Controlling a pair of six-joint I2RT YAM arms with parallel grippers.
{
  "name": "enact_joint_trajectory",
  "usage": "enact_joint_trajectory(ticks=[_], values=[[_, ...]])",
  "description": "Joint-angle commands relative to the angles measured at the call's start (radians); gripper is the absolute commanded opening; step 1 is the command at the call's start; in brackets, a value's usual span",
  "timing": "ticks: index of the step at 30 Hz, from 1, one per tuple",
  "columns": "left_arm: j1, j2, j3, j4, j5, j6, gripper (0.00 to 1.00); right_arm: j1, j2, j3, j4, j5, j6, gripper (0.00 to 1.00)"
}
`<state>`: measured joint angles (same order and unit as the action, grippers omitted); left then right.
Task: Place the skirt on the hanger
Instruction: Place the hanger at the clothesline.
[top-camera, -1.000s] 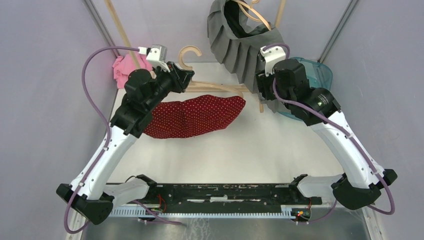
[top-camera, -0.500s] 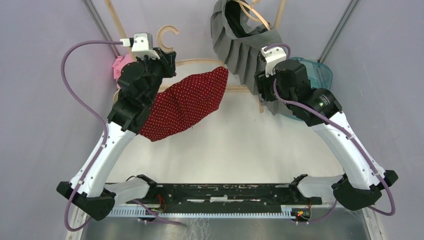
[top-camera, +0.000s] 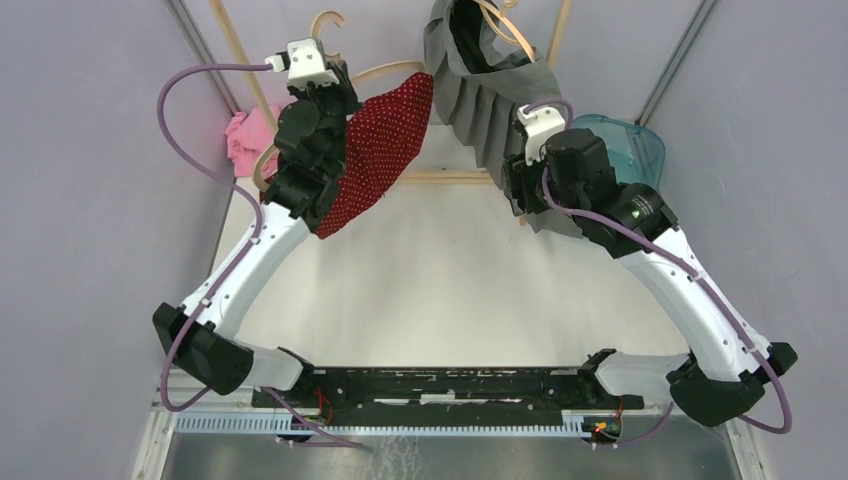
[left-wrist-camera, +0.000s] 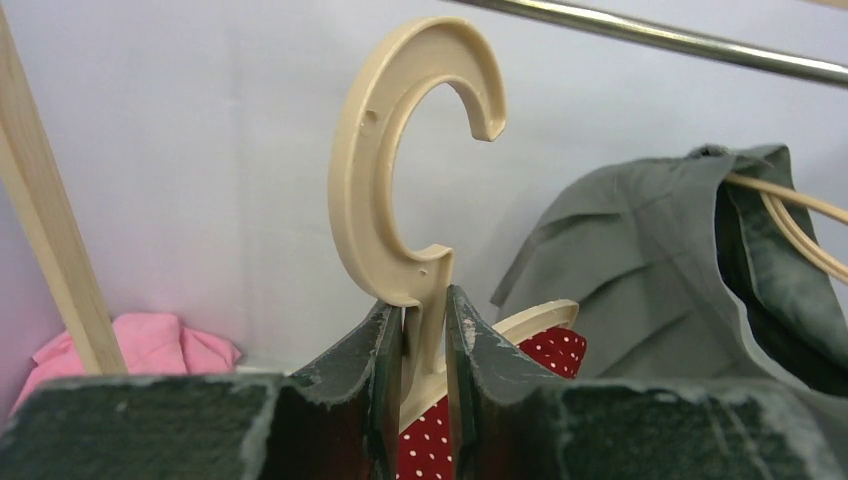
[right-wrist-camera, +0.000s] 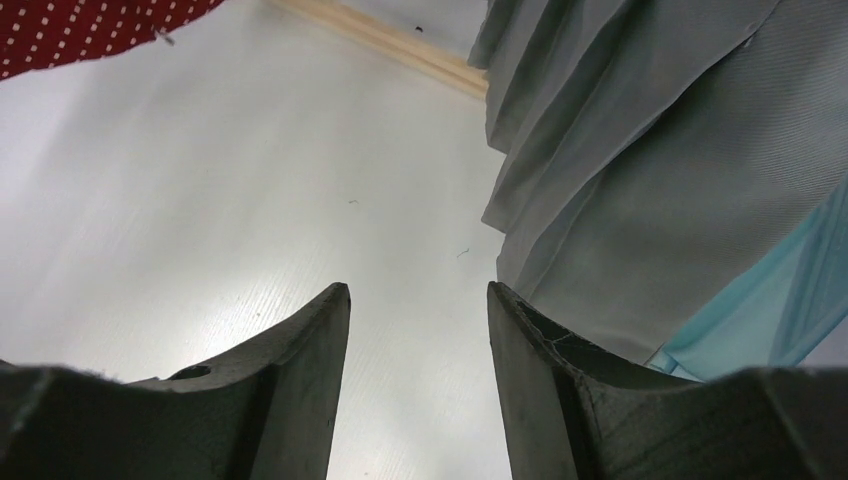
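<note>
Hanging tilted above the counter (top-camera: 450, 280), the red dotted skirt (top-camera: 375, 150) drapes on the wooden hanger (left-wrist-camera: 395, 170), whose neck the left gripper (left-wrist-camera: 424, 345) pinches. That narrow hold could let the hanger swivel and shed the skirt; the right gripper (right-wrist-camera: 418, 340) gapes empty, offering no support.

Finding: robot test cell in a laboratory, not a home. My left arm (top-camera: 240, 280) and right arm (top-camera: 690, 290) are bolted to a black mounting rail (top-camera: 450, 383) at the edge of a bare white table (top-camera: 450, 290). Plain lavender partition walls (top-camera: 90, 220) and metal frame bars (left-wrist-camera: 650, 36) enclose it. A purple cable (top-camera: 161, 102) runs exposed. Props only: wooden rack (left-wrist-camera: 45, 200), hangers (left-wrist-camera: 365, 170), red polka-dot skirt (top-camera: 385, 140), grey skirt, pink cloth, teal bin.
</note>
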<state>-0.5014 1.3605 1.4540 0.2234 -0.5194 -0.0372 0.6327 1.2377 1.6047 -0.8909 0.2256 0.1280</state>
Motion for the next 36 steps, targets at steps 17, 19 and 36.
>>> enact_joint_trajectory(ticks=[17, 19, 36], values=[[-0.004, 0.297, 0.214, 0.619, -0.087, 0.246, 0.03, -0.005, -0.035, -0.262, 0.218, -0.169, 0.08, 0.58], [-0.003, 0.316, 0.229, 0.643, -0.078, 0.263, 0.03, -0.005, -0.034, -0.279, 0.233, -0.188, 0.09, 0.58], [-0.004, 0.353, 0.239, 0.732, -0.06, 0.27, 0.03, -0.005, -0.017, -0.308, 0.262, -0.219, 0.094, 0.57]])
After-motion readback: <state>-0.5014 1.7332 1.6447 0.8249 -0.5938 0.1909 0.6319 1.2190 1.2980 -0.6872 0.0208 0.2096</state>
